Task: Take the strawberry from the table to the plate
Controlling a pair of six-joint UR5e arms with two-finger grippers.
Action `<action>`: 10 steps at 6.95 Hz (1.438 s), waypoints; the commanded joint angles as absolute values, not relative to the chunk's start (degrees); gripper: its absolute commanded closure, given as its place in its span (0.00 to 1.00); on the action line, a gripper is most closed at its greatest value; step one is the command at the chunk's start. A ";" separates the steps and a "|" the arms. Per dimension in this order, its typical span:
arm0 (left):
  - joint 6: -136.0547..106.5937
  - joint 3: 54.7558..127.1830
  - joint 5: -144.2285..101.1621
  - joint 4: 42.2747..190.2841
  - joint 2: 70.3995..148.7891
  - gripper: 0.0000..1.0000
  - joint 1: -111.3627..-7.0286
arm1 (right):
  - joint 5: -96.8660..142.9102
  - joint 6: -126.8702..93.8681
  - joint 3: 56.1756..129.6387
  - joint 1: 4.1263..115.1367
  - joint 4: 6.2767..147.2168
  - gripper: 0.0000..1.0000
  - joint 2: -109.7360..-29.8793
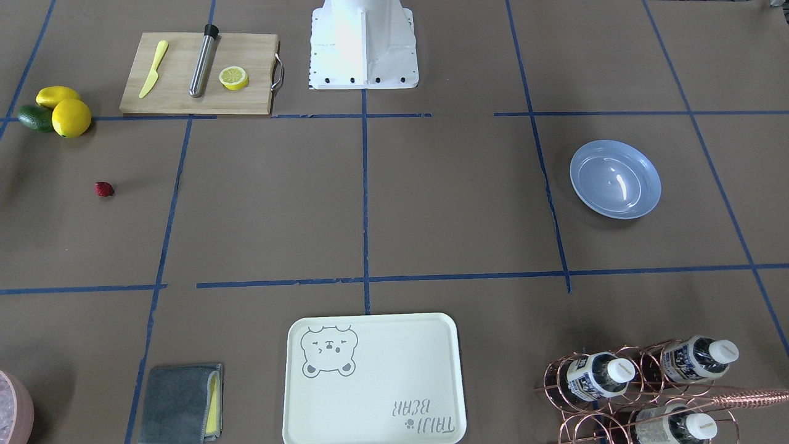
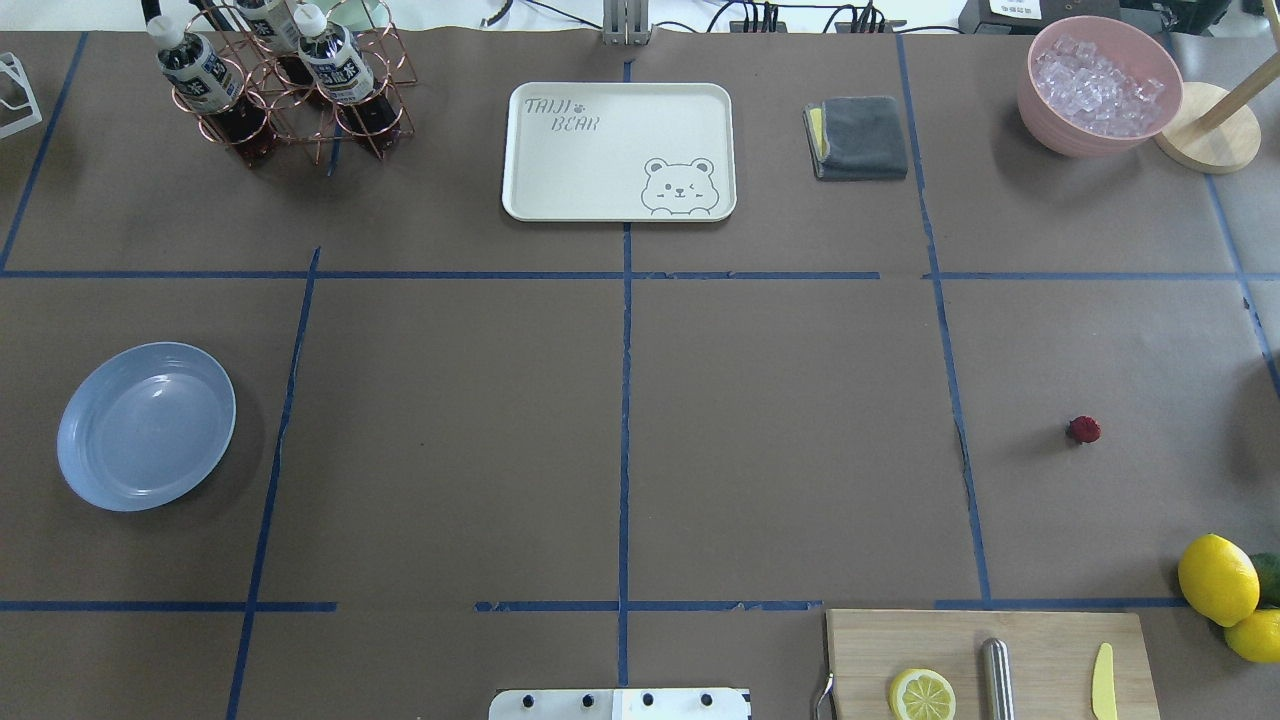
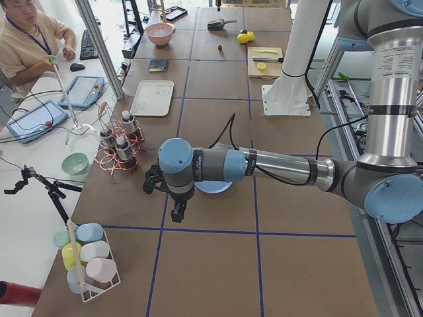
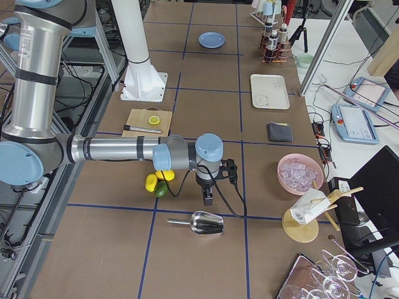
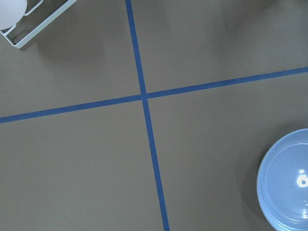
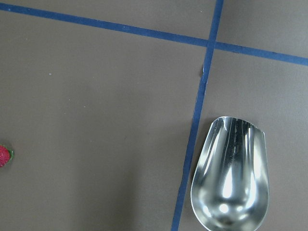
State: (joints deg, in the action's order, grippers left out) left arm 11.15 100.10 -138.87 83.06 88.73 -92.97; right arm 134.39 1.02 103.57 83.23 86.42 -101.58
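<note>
Hanging above the table point(image 2: 780, 450), my right gripper point(image 4: 206, 198) and left gripper point(image 3: 177, 212) show only side-on; I cannot tell how open they are. Beyond the lemons point(image 2: 1217, 578) the strawberry point(image 2: 1084, 430) lies on the table, too small to read its axis, well apart from the plate point(image 2: 145, 425).

Seen from overhead, the brown counter point(image 2: 780, 420) has blue tape lines. A tiny red strawberry point(image 2: 1084, 430) sits alone at the right. A blue plate point(image 2: 146, 426) sits far off at the left. A bear tray point(image 2: 619, 150), a gray cloth point(image 2: 860, 137) and a pink bowl point(image 2: 1045, 100) of ice line the top edge. A wooden board point(image 2: 1040, 650) is at the bottom right.
</note>
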 commanded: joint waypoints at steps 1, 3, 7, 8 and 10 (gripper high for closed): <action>19.25 100.28 -139.04 86.19 86.77 0.00 -93.16 | 134.82 0.53 103.36 83.15 86.13 0.00 -101.51; 19.16 100.37 -139.22 86.40 86.13 0.00 -93.08 | 134.82 0.53 103.27 83.14 86.13 0.00 -101.51; 19.33 101.07 -138.78 86.40 86.66 0.00 -93.08 | 136.85 0.62 103.27 83.14 85.96 0.00 -101.16; 19.34 101.25 -138.95 86.48 86.83 0.00 -92.99 | 136.93 0.62 103.36 83.14 86.04 0.00 -101.16; 19.07 100.90 -139.39 86.66 86.57 0.00 -92.99 | 137.37 0.61 103.45 83.06 85.96 0.00 -101.07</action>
